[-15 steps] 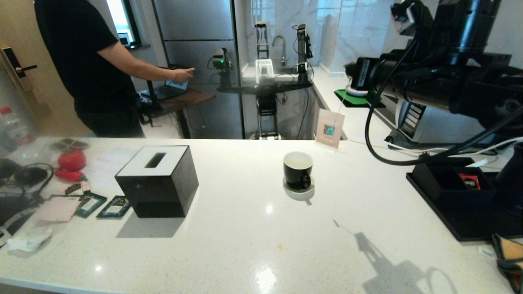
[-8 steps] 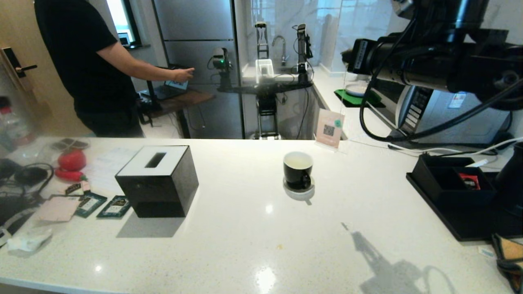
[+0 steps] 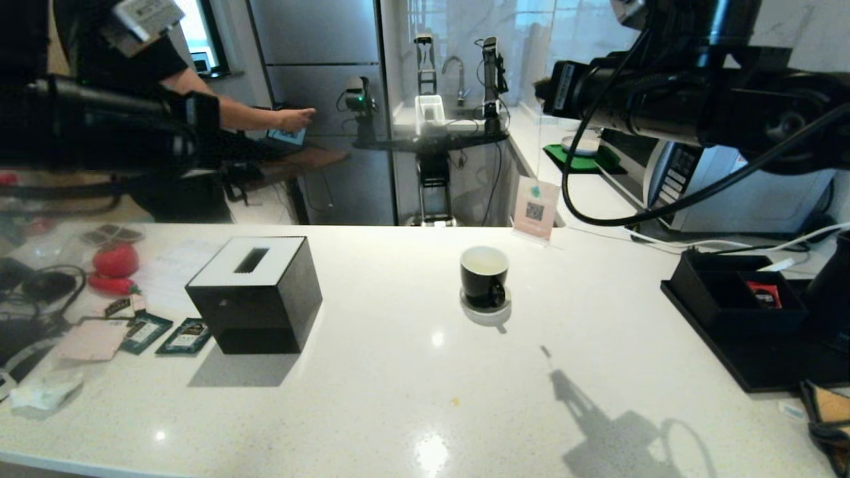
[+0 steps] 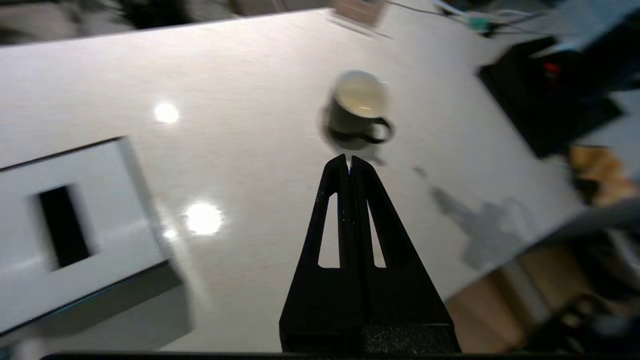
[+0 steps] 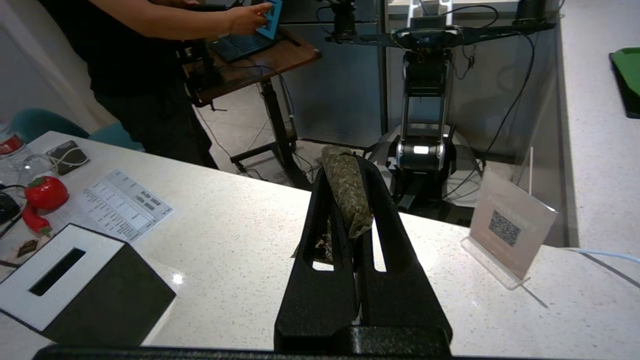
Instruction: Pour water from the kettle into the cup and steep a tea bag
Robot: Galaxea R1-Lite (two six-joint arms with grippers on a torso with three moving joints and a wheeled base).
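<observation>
Cup: small glossy black mug (image 3: 484,277) on white saucer (image 3: 485,312), mid-counter.
Right gripper (image 5: 346,165): raised above counter, clamped on greenish tea bag (image 5: 346,192).
Left gripper (image 4: 349,162): aloft, fingers pressed together, empty.

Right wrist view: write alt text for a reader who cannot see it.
The right gripper is shut on a tea bag, held above a white counter. A black tissue box sits on the counter, a QR-code sign stands at its far edge, and a person uses a laptop beyond.
</observation>
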